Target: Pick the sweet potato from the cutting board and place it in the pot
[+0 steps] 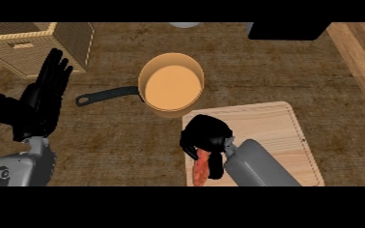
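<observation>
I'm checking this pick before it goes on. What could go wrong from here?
The right robot hand curls over only one end of the sweet potato, so the long free end might swing or slip during lifting. The pot sits close to the cutting board, with its rim facing the carry path; a low carry could knock it.

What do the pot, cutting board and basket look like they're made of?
Pot: smooth matte tan-orange body, likely enamel or ceramic, hard to say which; dark handle, possibly metal or plastic.
Cutting board: pale wood, going by the faint lengthwise grain lines and unglossed surface.
Basket: looks like woven wicker or rattan, with a fine crosshatch texture and a lighter braided rim.
</observation>
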You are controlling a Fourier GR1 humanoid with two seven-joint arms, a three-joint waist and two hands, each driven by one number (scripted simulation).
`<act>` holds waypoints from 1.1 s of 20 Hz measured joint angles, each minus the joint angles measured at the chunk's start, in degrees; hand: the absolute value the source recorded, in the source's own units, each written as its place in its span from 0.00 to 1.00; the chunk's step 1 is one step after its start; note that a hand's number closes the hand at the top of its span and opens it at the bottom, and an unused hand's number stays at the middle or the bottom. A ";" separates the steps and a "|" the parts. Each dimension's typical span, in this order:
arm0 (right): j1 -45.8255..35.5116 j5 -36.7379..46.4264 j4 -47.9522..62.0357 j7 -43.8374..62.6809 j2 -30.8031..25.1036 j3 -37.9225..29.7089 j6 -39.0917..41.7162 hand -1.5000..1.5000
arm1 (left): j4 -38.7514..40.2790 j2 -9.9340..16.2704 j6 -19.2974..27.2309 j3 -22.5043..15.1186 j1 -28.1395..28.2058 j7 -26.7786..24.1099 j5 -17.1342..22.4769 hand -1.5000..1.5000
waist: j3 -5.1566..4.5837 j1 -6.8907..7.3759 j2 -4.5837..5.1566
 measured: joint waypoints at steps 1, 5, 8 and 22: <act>0.24 -0.37 -0.99 3.30 1.08 0.95 -0.36 1.00 | 0.11 0.08 -0.15 0.04 -0.18 0.08 0.13 0.50 | 0.05 0.22 -0.02; 0.87 -2.79 -5.88 15.94 3.52 5.14 -3.03 1.00 | 0.41 0.07 -0.35 -0.34 -0.78 0.14 -0.06 0.50 | 0.24 1.21 0.01; 1.16 -5.24 -10.53 24.88 4.30 8.14 -7.08 1.00 | 0.73 -0.03 -0.52 -0.60 -1.45 0.36 -0.02 0.50 | 0.36 1.64 0.08; -12.51 -0.70 -31.31 66.42 4.97 14.21 -34.57 1.00 | 2.39 -0.37 -0.34 -0.59 -2.68 -0.02 -0.37 0.50 | 0.27 1.53 -0.12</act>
